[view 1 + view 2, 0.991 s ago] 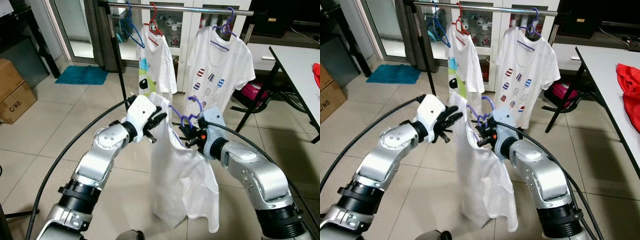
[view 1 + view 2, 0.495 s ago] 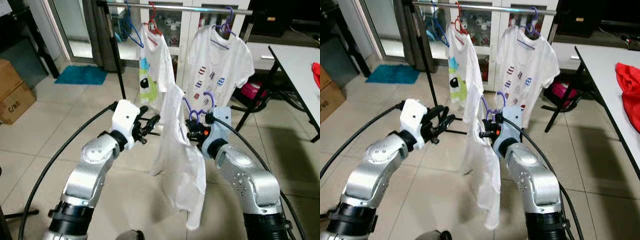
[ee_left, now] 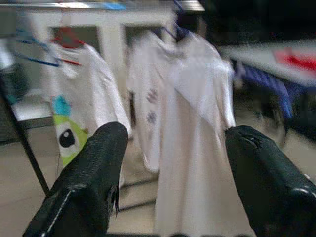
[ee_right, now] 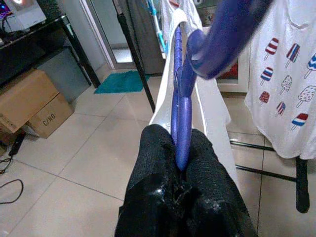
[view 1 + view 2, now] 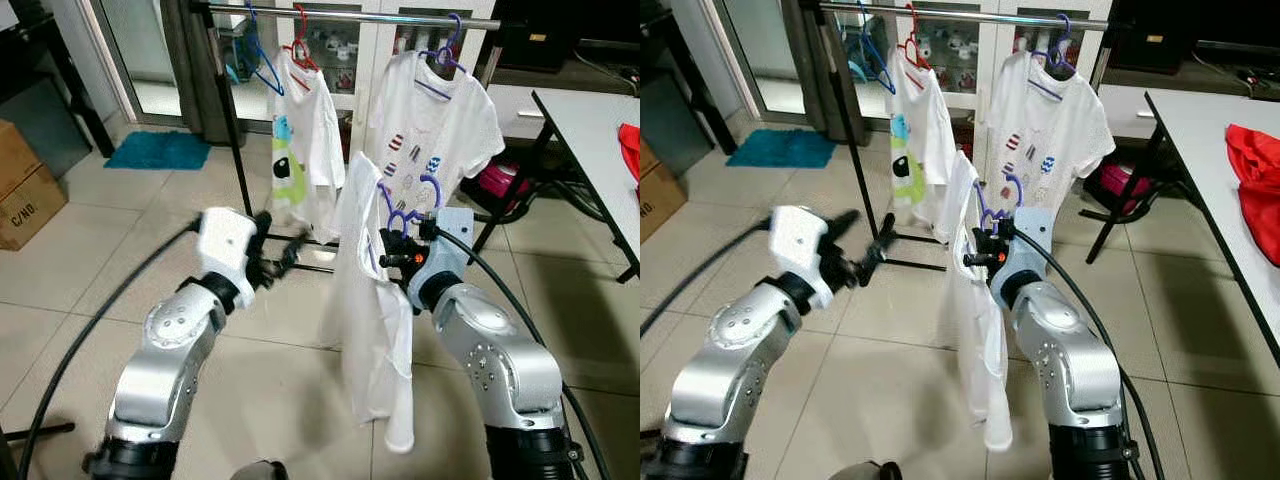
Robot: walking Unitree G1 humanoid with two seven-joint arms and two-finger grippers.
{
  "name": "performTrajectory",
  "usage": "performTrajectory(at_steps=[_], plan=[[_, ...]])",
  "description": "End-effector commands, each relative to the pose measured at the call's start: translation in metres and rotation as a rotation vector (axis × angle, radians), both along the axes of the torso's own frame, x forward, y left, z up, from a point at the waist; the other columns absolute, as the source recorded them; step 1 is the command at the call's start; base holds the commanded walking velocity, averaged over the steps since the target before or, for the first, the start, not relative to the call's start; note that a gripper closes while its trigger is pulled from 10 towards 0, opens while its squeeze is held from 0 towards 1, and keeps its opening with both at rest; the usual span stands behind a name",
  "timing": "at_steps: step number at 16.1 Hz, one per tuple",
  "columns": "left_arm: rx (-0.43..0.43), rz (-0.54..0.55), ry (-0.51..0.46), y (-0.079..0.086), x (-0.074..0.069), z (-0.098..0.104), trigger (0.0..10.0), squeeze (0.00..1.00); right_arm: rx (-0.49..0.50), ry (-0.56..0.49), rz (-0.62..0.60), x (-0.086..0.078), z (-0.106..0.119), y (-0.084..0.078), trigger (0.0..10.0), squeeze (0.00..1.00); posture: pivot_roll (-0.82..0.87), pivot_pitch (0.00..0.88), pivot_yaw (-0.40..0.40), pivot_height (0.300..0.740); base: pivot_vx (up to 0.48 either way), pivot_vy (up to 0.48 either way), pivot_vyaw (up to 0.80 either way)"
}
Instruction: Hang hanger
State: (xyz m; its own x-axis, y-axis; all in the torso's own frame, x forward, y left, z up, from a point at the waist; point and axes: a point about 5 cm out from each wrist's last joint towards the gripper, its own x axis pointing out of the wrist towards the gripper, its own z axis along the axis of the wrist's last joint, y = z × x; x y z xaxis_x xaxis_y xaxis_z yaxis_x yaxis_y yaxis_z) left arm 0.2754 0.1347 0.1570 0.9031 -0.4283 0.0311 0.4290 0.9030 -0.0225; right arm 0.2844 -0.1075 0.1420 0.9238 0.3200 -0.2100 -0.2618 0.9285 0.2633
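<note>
The robot has two shiny silver arms with round joints and small dark screws. Each arm has black rings low down near the body. A white block sits at the left wrist and a pale blue one at the right, with the left gripper [image 5: 285, 258] and right gripper [image 5: 392, 252] in black. Long black cables curve away from both wrists. The right wrist has small orange bits.

Shirt [image 5: 372, 300] before rail [image 5: 340, 15] — hands either side

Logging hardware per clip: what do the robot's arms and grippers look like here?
Both arms are jointed silver metal with black ribbed collars near the base. White housing on the left wrist, pale blue on the right. Left gripper and right gripper have black fingers. Black cables loop alongside each arm.
</note>
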Motion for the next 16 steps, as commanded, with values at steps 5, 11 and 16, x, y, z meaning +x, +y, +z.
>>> performTrajectory(at_steps=[5, 11, 16], plan=[[-0.098, 0.226, 0.034, 0.020, -0.012, 0.002, 10.0, 0.00, -0.042, -0.024, -0.092, 0.003, 0.002, -0.014, 10.0, 0.00, -0.14, 0.000, 0.040, 0.740, 0.000, 0.000, 0.00], [-0.012, 0.267, 0.069, 0.031, -0.019, -0.006, 10.0, 0.00, -0.271, -0.024, -0.005, -0.004, -0.011, -0.023, 10.0, 0.00, -0.13, 0.000, 0.047, 0.740, 0.000, 0.000, 0.00], [0.026, 0.247, 0.078, 0.028, -0.014, -0.006, 10.0, 0.00, -0.298, -0.032, -0.015, -0.001, -0.009, -0.024, 10.0, 0.00, -0.15, 0.000, 0.044, 0.740, 0.378, 0.000, 0.00]])
